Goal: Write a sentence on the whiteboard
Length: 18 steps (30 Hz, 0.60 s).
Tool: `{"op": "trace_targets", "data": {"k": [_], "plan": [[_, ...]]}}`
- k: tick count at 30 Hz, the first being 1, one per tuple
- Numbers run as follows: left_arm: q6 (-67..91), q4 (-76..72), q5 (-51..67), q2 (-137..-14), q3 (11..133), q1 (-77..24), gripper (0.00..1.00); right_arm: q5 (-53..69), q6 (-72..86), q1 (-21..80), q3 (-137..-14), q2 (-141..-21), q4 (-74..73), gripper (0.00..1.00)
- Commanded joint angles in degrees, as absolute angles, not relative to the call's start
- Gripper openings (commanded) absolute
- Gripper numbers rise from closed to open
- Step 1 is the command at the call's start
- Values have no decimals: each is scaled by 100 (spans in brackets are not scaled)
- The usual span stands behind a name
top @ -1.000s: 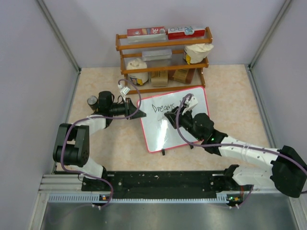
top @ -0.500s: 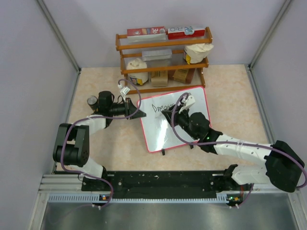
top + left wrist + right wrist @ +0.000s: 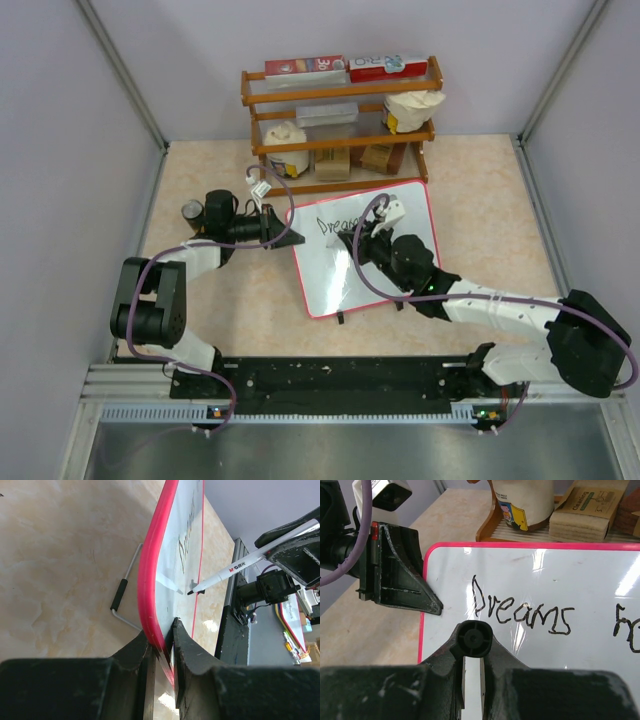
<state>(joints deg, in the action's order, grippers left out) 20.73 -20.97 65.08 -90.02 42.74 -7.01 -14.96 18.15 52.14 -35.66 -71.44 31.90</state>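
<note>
The whiteboard [image 3: 322, 282], white with a red frame, lies tilted on the table in front of the shelf. "Dreams" [image 3: 330, 222] is written in black near its far edge. In the right wrist view "Dreams" [image 3: 520, 612] is plain, and a second word [image 3: 627, 630] begins at the right. My left gripper [image 3: 288, 238] is shut on the board's left edge; the left wrist view shows its jaws [image 3: 162, 635] pinching the red frame [image 3: 150, 580]. My right gripper [image 3: 358, 246] is shut on a white marker [image 3: 235, 570], its tip just above the board below "Dreams". The marker's black end [image 3: 472, 637] sits between the right fingers.
A wooden shelf rack [image 3: 340, 120] with boxes and jars stands just behind the board. Grey walls close in left, right and back. A wire stand with a black grip [image 3: 122, 592] sticks out under the board's left side. The black base rail [image 3: 330, 385] runs along the near edge.
My right gripper has moved only slightly with the marker, staying below "Dreams". The left gripper and board have not moved.
</note>
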Motion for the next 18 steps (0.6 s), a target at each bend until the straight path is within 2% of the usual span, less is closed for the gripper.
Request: {"op": "trace_targets", "data": {"k": [1,18], "plan": [[1371,-1986,6082,-9088,4245,-703,0,-1617,1837,5309,-3551,-7172,3428,0],[1354,-1960,6082,-9097,4254,-703,0,-1626,1951,5309,-3077,-6865,3226,0]]}}
